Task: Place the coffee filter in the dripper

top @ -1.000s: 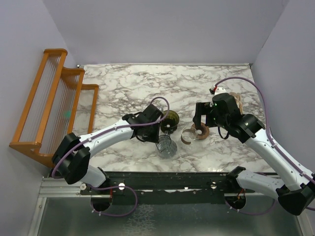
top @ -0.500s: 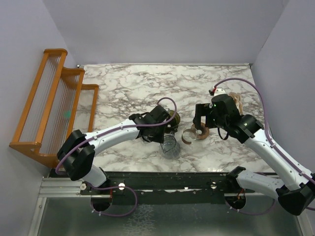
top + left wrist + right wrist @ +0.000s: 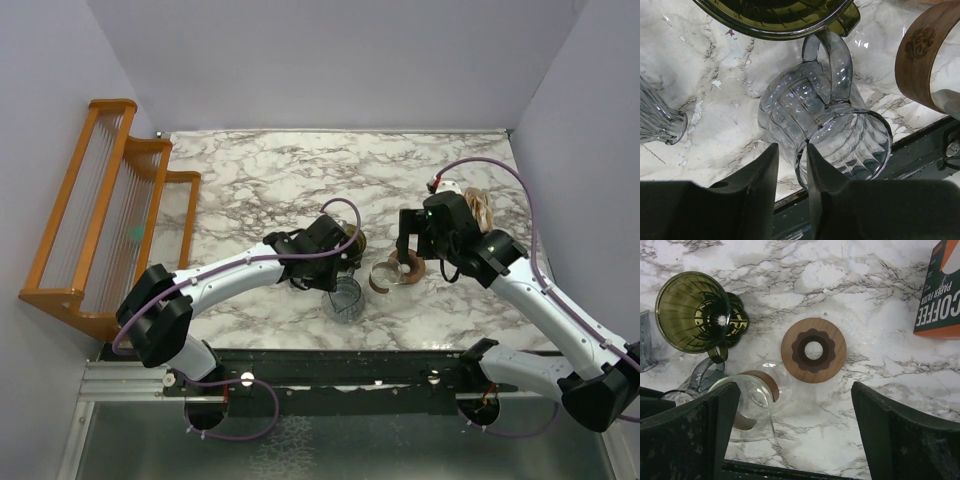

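Left gripper (image 3: 792,165) straddles clear glass cup (image 3: 825,125) rim, jaws narrow; clamped or slack, cannot tell. Right gripper (image 3: 795,390) spread wide, empty, over wooden disc (image 3: 813,350). Dripper (image 3: 692,310) beside cup.

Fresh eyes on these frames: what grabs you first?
The olive-green dripper sits empty at mid-table, with a ribbed clear glass cup on its near side and the left hand astride the cup's rim. Just right of them the right hand hovers wide open above a round wooden disc.
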